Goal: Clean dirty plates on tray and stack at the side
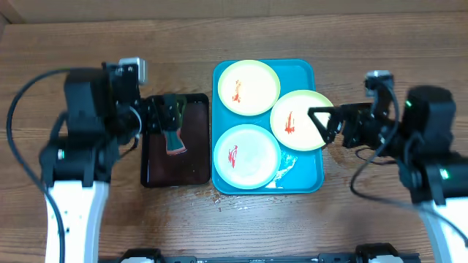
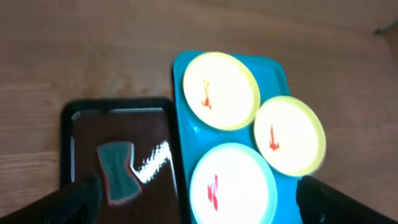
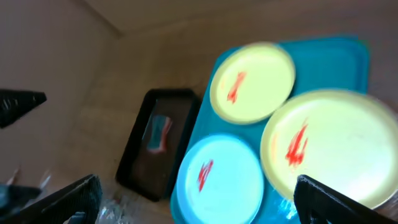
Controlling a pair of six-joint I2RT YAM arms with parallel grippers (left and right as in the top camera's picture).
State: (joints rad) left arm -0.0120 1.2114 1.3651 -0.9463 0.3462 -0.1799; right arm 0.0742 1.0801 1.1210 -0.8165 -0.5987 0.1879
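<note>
While all three plates (image 1: 248, 88) sit smeared red on the turquoise tray (image 1: 303, 71), the left claw (image 1: 172, 113) hangs open above the sponge (image 1: 175, 142) in the black tray (image 1: 197, 172) to its left. The right claw (image 1: 324, 126) gapes at the right-hand plate (image 1: 292, 109). I'd lower the left straight down, pinch the sponge across its narrow waist, and steady that plate before wiping.

A brown wood-grain table (image 1: 219, 226) fills the view, a paler tan strip (image 1: 219, 6) bordering its far edge.
</note>
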